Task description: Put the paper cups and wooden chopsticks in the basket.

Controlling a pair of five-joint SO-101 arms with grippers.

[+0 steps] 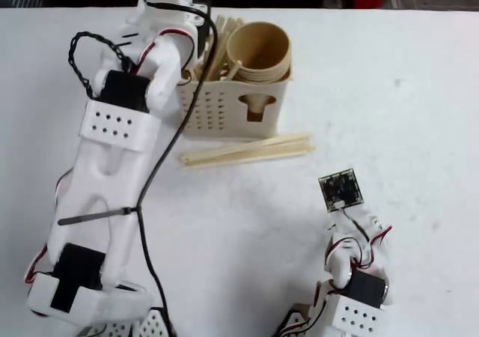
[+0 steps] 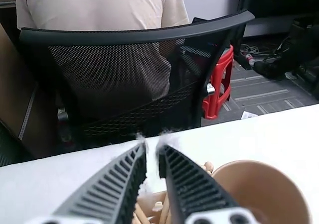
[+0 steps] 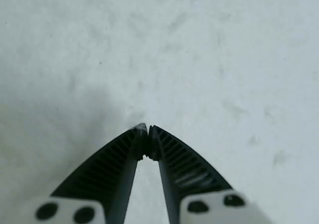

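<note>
Toward the far edge of the white table stands the cream perforated basket, and from where I stand it already has a stack of paper cups nested in one side, mouth up. A clutch of standing chopsticks leans out of the other side. Just in front of the basket, near its wall, a few loose chopsticks lie flat on the tabletop, side by side and running roughly along the basket's front. The left arm stretches up the table to the basket's chopstick side. Its left gripper hangs above the basket with the two ribbed fingers drawn close, only a narrow slit between them and nothing in it. Beneath them its wrist camera catches the tan rim of the top cup and the pale ends of the sticks. Beyond the table edge in that view are a black mesh chair and a red stool. The right arm sits folded at the near side, well apart from the basket and the sticks. Its right gripper is pointed down at bare table, the tips pressed together and holding nothing.
</note>
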